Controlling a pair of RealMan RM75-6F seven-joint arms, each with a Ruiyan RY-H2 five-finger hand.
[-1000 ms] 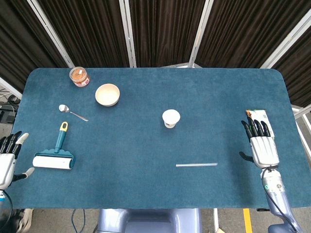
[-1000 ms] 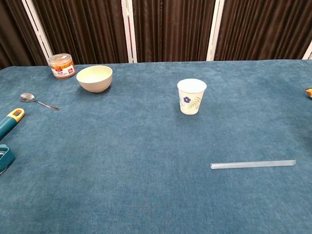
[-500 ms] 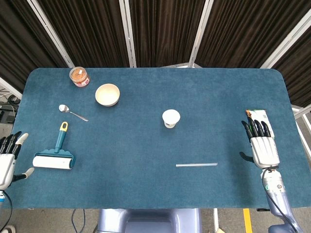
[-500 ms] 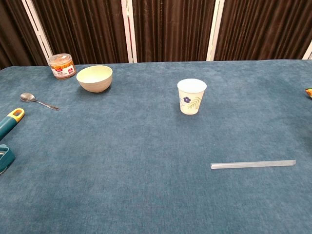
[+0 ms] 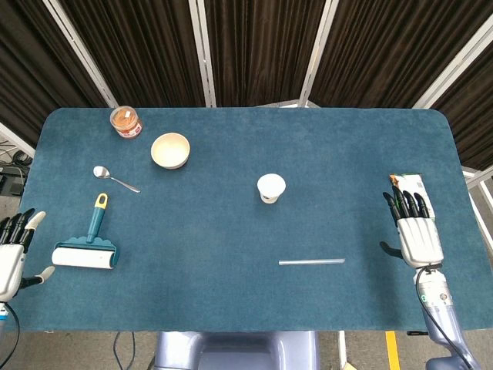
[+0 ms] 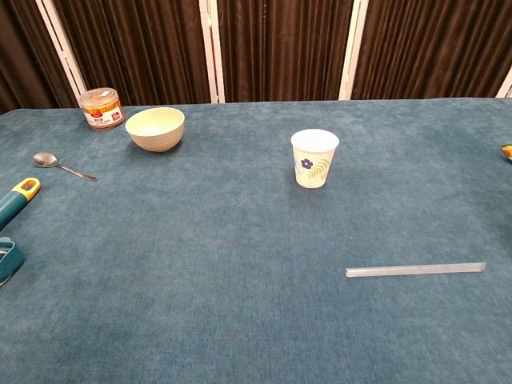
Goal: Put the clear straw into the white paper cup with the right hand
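clear straw (image 5: 311, 262): we log it flat on the counter (image 5: 231, 293), long axis left-right, just left of our right hand (image 5: 417, 235), fingers spread, holding nothing; white paper cup (image 5: 270, 187) beyond.

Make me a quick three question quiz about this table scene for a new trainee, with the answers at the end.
1. True or false: the straw lies flat on the table, apart from the cup.
2. Which hand is nearer the straw? A) left hand B) right hand
3. Fill in: the spoon lies between the bowl and the lint ____.

Key: 1 true. 2 B. 3 roller.
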